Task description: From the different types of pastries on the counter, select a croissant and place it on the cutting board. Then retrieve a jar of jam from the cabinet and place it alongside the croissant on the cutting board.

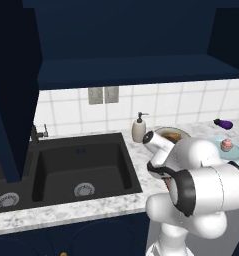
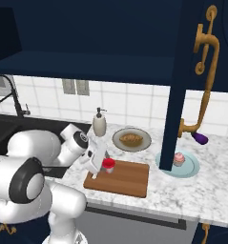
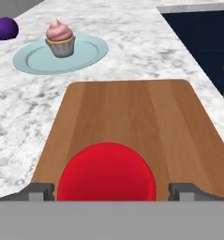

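Note:
The jar of jam (image 2: 108,165) stands at the left end of the wooden cutting board (image 2: 127,179). Its red lid (image 3: 106,171) lies between my fingertips in the hand view. My gripper (image 3: 111,190) reaches in at a slant from the left of the jar and is open, one finger on each side with a small gap to the lid. Behind the board, the golden-brown croissant (image 2: 130,139) lies on a grey plate. To the right, the pink-frosted cupcake (image 3: 60,37) sits on a pale blue plate (image 3: 87,54). The rest of the board (image 3: 132,117) is bare.
The navy cabinet door (image 2: 182,71) with its brass handle (image 2: 206,71) hangs open over the right of the counter. A soap dispenser (image 2: 99,124) stands behind the board. A purple eggplant (image 1: 223,123) lies by the wall. The black sink (image 1: 81,170) is to the left.

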